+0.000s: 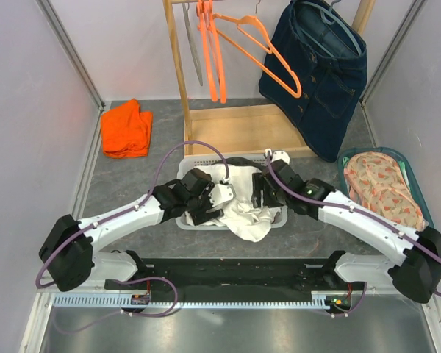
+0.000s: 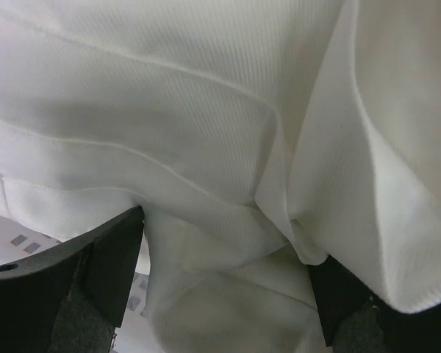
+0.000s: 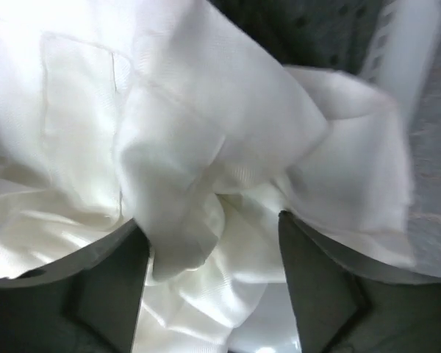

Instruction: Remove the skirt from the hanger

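Note:
A dark denim skirt (image 1: 320, 81) hangs on a light blue hanger (image 1: 343, 26) at the right end of the wooden rack (image 1: 178, 73), far from both grippers. A white garment (image 1: 242, 209) lies crumpled in a white basket (image 1: 193, 160) at the table's middle and spills over its near rim. My left gripper (image 1: 206, 206) is at the garment's left side, and my right gripper (image 1: 264, 193) is at its right side. In the left wrist view the left gripper (image 2: 228, 287) is open with white cloth (image 2: 206, 132) between its fingers. The right gripper (image 3: 213, 279) is open, also with white cloth (image 3: 191, 147) between its fingers.
Orange hangers (image 1: 220, 44) hang empty on the rack's left half. A folded orange cloth (image 1: 126, 129) lies at the back left. A teal basket (image 1: 409, 165) with a floral garment (image 1: 382, 187) stands at the right. Pale walls close in both sides.

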You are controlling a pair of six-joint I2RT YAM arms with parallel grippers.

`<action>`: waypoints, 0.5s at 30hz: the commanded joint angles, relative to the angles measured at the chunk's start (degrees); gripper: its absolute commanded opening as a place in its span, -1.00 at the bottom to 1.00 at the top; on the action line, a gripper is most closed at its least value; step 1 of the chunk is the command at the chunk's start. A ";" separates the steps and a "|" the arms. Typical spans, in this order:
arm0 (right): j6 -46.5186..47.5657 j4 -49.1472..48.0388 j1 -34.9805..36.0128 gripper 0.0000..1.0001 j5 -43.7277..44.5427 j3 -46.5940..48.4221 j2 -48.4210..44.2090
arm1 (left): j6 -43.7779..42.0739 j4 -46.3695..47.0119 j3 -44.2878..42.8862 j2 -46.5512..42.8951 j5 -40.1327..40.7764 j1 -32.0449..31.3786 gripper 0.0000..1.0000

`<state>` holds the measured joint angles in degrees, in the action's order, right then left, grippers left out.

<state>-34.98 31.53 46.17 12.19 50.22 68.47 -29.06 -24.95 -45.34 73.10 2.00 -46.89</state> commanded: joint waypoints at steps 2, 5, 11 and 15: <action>4.83 15.82 -0.03 0.67 9.78 19.25 -0.97 | 3.57 -2.12 -1.58 0.73 1.69 -0.13 0.90; 8.87 19.87 -0.12 0.86 15.74 31.90 0.96 | 4.01 -4.22 -6.05 -2.94 3.09 -0.04 0.99; 17.82 21.12 -4.50 0.96 20.32 55.72 5.53 | 6.11 -16.79 -21.07 -7.35 -1.46 -0.13 0.99; 22.05 17.96 -16.16 0.96 16.57 68.15 9.48 | 7.52 -21.36 -28.29 -9.73 -5.42 -0.13 0.99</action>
<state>-20.08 50.13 38.61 28.08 107.96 74.67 -25.41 -39.88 -66.00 66.81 1.34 -46.89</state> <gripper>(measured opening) 0.979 0.993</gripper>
